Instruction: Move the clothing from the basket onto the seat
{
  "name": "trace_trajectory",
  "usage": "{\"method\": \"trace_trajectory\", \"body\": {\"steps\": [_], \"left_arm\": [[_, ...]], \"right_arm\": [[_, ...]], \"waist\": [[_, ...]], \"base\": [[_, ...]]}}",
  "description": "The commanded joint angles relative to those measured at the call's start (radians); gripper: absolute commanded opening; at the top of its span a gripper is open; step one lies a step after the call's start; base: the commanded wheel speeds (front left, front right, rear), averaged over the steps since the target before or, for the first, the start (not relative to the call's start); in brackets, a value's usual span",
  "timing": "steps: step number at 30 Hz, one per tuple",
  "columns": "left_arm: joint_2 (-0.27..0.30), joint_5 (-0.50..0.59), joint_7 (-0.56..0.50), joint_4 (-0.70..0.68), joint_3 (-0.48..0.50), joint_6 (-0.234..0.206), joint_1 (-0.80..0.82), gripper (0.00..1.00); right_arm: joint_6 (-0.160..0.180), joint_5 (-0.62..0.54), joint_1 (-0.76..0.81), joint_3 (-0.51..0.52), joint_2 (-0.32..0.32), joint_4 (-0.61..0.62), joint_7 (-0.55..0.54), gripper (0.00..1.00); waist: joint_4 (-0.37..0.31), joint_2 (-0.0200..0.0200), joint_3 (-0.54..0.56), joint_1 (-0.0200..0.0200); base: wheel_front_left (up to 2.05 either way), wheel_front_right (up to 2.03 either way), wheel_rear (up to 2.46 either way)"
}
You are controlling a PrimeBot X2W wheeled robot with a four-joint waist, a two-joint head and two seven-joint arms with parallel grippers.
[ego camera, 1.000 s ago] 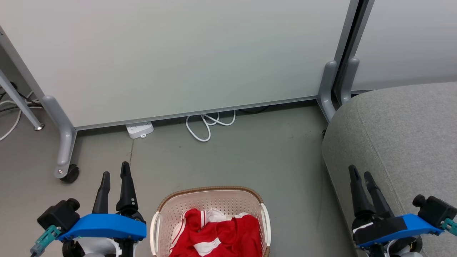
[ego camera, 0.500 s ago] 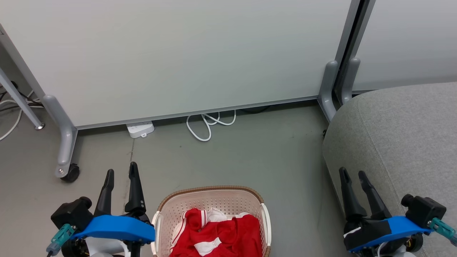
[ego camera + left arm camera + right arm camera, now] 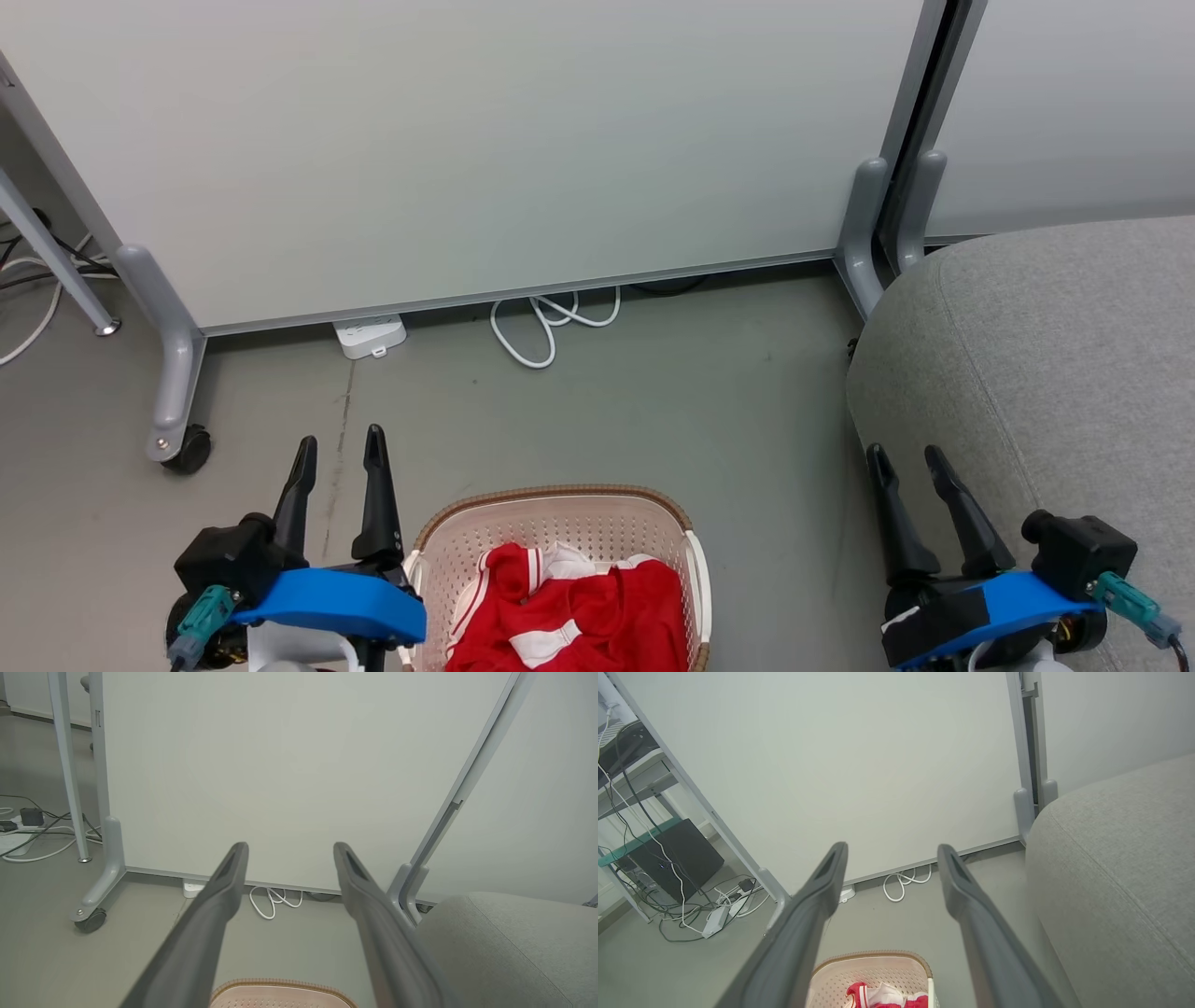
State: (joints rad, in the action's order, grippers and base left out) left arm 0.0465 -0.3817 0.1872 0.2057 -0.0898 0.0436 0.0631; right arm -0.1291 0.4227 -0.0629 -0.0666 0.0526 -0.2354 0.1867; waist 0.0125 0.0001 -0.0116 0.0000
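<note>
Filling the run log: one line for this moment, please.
phase: pre-grasp | left gripper: jaws open, empty, beside basket | right gripper: jaws open, empty, by seat | clothing: in basket, untouched

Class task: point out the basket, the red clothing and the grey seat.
basket (image 3: 560, 489): head view, brown far rim.
clothing (image 3: 644, 607): head view, white-striped red fabric.
seat (image 3: 1055, 373): head view, grey top surface.
</note>
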Motion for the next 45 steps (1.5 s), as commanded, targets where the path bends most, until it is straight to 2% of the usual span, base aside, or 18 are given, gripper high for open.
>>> {"method": "trace_trajectory", "body": {"steps": [1,26,38,45], "left_arm": [[0.005,0.031,0.010,-0.002,-0.007,0.000,0.007,1.00],[0.005,0.219,0.060,0.039,-0.053,-0.004,0.003,1.00],[0.005,0.287,0.080,0.064,-0.070,-0.005,0.002,1.00],[0.005,0.279,0.079,0.073,-0.070,-0.007,-0.005,1.00]], "right_arm": [[-0.002,-0.029,-0.004,-0.005,0.007,0.004,0.011,1.00],[-0.002,-0.246,-0.002,-0.010,0.006,-0.032,0.060,1.00],[-0.002,-0.330,0.000,-0.004,0.001,-0.055,0.081,1.00],[-0.002,-0.333,0.002,0.003,-0.001,-0.066,0.080,1.00]], "waist": [[0.000,-0.0001,0.000,0.0000],[0.004,-0.0001,0.000,0.0000],[0.005,-0.0001,0.001,0.0000],[0.003,-0.0001,0.003,0.0000]], "base": [[0.00,0.00,0.00],[0.00,0.00,0.00],[0.00,0.00,0.00],[0.00,0.00,0.00]]}}
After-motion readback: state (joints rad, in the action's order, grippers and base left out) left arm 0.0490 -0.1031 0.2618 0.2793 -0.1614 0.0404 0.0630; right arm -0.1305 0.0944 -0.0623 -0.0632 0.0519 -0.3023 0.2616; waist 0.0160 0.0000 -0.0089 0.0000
